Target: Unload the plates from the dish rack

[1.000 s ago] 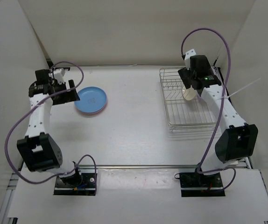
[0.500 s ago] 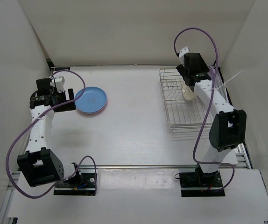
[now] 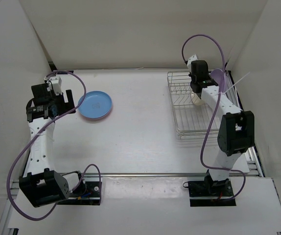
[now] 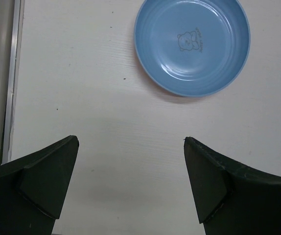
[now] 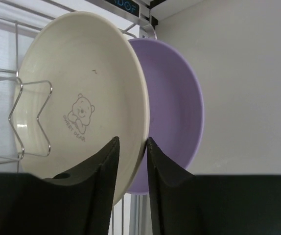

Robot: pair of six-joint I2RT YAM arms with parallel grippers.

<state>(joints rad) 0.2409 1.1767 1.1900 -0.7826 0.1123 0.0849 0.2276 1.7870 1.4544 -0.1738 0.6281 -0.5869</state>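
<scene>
A cream-white plate (image 5: 81, 88) stands on edge in the dish rack (image 3: 199, 122), held by its wire prongs (image 5: 17, 100). A lavender purple plate (image 5: 179, 107) stands right behind it. My right gripper (image 5: 132, 139) is shut on the cream-white plate's upper rim, one finger on its face and one on its back. In the top view that gripper (image 3: 198, 90) is over the rack's far end. A blue plate (image 4: 192, 44) lies flat on the table at the left (image 3: 95, 105). My left gripper (image 4: 130, 142) hangs open and holds nothing, a short way left of it (image 3: 68, 102).
White walls close in the table on the left, back and right. The rack sits close to the right wall, with the purple plate (image 3: 217, 77) near its far right corner. A metal rail (image 4: 11, 78) runs along the table's front edge.
My right gripper moved in over the rack's far end and closed on the cream-white plate's rim. My left arm drew back to the left, away from the blue plate.
</scene>
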